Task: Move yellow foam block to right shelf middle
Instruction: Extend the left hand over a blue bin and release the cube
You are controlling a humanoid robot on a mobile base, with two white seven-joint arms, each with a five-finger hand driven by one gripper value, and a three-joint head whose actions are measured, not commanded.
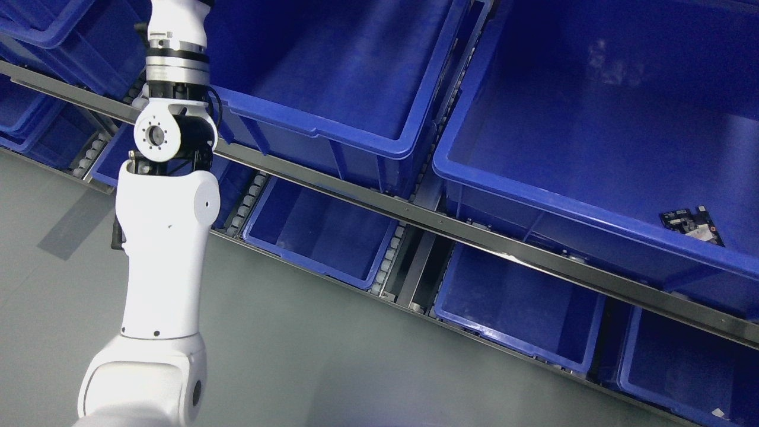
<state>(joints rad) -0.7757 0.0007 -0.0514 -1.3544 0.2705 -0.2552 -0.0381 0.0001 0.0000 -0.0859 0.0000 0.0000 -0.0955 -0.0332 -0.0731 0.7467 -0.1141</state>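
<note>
No yellow foam block shows in the head view. My left arm (166, 237) rises from the lower left, white with a silver wrist ring, and runs out past the top edge near the upper-left corner. Its hand is beyond the frame. Behind it stands a tilted shelf of blue bins. The large bin in the middle row centre (332, 65) has a bare floor. The large bin on the right (593, 118) holds a small dark circuit board (692, 224) near its front right wall. My right arm is out of view.
A metal shelf rail (415, 216) runs diagonally from upper left to lower right. Below it sit smaller blue bins (320, 231) (516, 302) (688, 362) on roller tracks. More blue bins (53, 35) stack at the far left. Grey floor (296, 356) fills the lower part.
</note>
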